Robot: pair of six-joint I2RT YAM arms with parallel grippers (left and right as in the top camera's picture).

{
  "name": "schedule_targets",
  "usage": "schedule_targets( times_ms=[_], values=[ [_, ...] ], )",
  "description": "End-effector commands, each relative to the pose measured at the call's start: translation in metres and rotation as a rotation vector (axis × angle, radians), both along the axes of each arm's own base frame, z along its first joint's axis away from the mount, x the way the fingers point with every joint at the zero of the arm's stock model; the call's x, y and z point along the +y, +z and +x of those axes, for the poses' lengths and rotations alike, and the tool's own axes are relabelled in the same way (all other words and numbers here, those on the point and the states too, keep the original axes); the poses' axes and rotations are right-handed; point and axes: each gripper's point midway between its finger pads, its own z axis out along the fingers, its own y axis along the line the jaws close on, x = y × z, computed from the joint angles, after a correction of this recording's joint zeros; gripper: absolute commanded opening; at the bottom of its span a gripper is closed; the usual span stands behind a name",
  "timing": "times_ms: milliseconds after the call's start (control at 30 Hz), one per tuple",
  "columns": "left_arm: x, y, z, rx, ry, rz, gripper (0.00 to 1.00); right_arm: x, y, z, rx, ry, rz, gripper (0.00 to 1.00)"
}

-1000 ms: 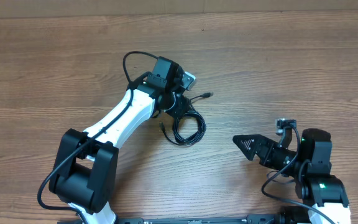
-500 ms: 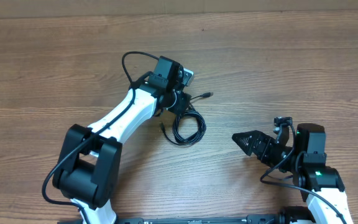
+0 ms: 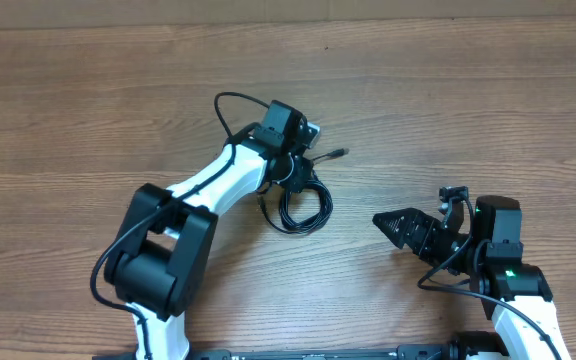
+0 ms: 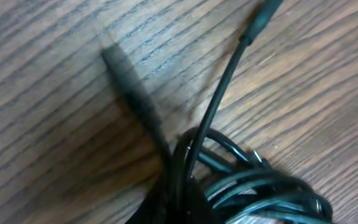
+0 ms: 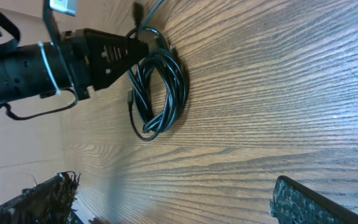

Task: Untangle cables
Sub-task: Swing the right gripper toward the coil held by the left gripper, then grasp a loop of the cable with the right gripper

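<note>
Gripping coiled black cables (image 5: 178, 87), left claw (image 3: 293, 178) closed, right claw (image 3: 388, 225) spread

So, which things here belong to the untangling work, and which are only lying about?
Belong to the job: the coiled black cables; the left gripper, shut on the coil's edge; the right gripper, open and apart from them.
Only there: the wooden table.
</note>
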Motion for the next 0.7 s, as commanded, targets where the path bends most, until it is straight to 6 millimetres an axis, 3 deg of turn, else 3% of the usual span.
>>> schedule_targets(
  times_ms=[0, 167, 267, 300, 400, 533, 667],
  values=[
    [-0.001, -0.008, -0.004, 0.021, 0.003, 0.009, 0.04, -0.002, 0.008, 0.006, -0.031, -0.002, -0.01, 1.0],
    [-0.003, 0.015, -0.001, 0.048, 0.11, -0.033, 0.04, -0.002, 0.008, 0.006, -0.031, -0.002, -0.009, 1.0],
    [-0.008, 0.05, -0.003, 0.041, 0.122, -0.083, 0.04, -0.001, 0.009, 0.006, -0.03, 0.0, -0.006, 1.0],
    [-0.015, 0.075, -0.006, 0.034, 0.099, -0.139, 0.04, 0.001, 0.01, 0.005, -0.031, 0.009, 0.006, 1.0],
    [-0.026, 0.122, -0.014, -0.001, 0.067, -0.247, 0.04, 0.005, 0.013, 0.003, -0.032, 0.031, 0.036, 1.0],
    [-0.025, 0.159, -0.019, -0.025, 0.127, -0.323, 0.04, 0.01, 0.015, 0.001, -0.007, 0.026, 0.067, 1.0],
    [-0.038, 0.184, -0.035, 0.001, 0.059, -0.428, 0.04, 0.019, 0.024, 0.006, -0.034, 0.04, 0.092, 1.0]
  ],
)
